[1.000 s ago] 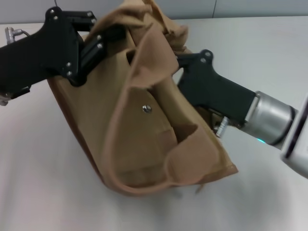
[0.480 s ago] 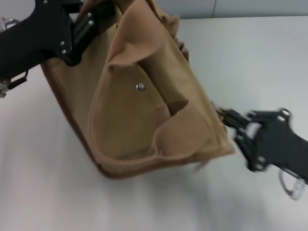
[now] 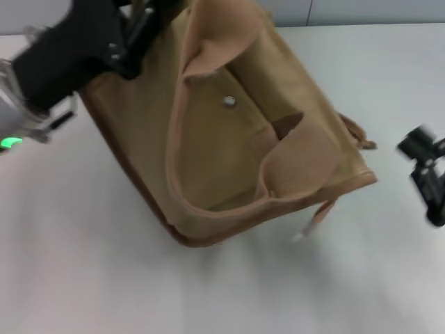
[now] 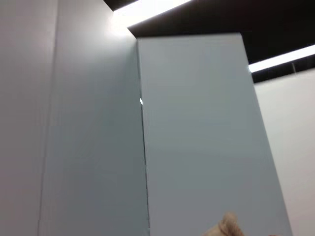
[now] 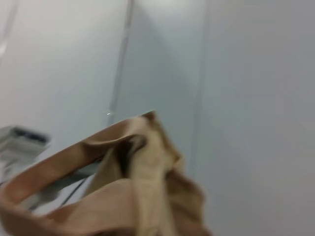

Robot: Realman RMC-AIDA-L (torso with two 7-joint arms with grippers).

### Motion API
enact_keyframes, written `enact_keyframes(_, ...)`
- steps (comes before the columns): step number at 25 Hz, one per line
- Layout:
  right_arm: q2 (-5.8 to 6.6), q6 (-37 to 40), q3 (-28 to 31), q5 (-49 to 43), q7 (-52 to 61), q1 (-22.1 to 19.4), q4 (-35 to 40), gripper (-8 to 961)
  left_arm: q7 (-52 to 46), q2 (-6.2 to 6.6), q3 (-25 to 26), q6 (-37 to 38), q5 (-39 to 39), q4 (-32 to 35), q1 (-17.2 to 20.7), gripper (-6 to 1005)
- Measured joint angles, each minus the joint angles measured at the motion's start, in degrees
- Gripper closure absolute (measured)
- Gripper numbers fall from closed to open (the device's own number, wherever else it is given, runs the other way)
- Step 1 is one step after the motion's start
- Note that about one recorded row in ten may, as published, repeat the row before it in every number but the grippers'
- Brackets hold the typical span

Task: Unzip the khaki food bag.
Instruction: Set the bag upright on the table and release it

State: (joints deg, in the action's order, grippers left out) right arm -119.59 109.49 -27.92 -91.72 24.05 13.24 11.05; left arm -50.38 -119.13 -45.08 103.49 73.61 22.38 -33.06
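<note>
You see the boxy tan canvas bag (image 3: pixel 236 139) near the white surface's (image 3: pixel 83 264) far edge. Left tool (image 3: pixel 135 31) grasps its top; right tool (image 3: pixel 427 174), at the right edge, I cannot tell.

Rumpled khaki food bag (image 5: pixel 142 196), perhaps a strap, grey wall (image 5: pixel 246 98)

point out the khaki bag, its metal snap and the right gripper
khaki food bag (image 3: pixel 306 132), head view, on its canvas side panel
metal snap (image 3: pixel 229 101), head view, on the stud of the front pocket flap
right gripper (image 3: pixel 425 167), head view, on its black tip, clear of the bag
</note>
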Motion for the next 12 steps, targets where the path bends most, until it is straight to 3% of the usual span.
enact_keyframes(1, -0.05, 0.39, 3.08, 0.37, -0.2, -0.07, -0.94, 936, 4.99, -0.02, -2.34, -0.24, -3.31, -5.76, -1.67, 899)
enact_keyframes(5, 0.15, 1.06, 5.75, 0.44, -0.27, -0.19, -1.27, 796, 8.74, -0.03, -4.99, -0.69, -7.02, -11.82, -4.99, 898)
enact_keyframes(10, 0.2, 1.45, 8.8, 0.48, -0.01, -0.28, -1.34, 630, 13.48, -0.05, -4.68, -0.53, -9.62, -21.89, -10.01, 896)
enact_keyframes(11, 0.19, 1.74, 9.54, 0.52, 0.24, 0.0, -1.52, 597, 19.03, -0.05, -3.51, -0.29, -10.11, -27.24, -11.92, 896)
enact_keyframes(12, 0.19, 1.74, 9.54, 0.52, 0.24, 0.0, -1.52, 564, 19.03, -0.05, -3.51, -0.29, -10.11, -27.24, -11.92, 896)
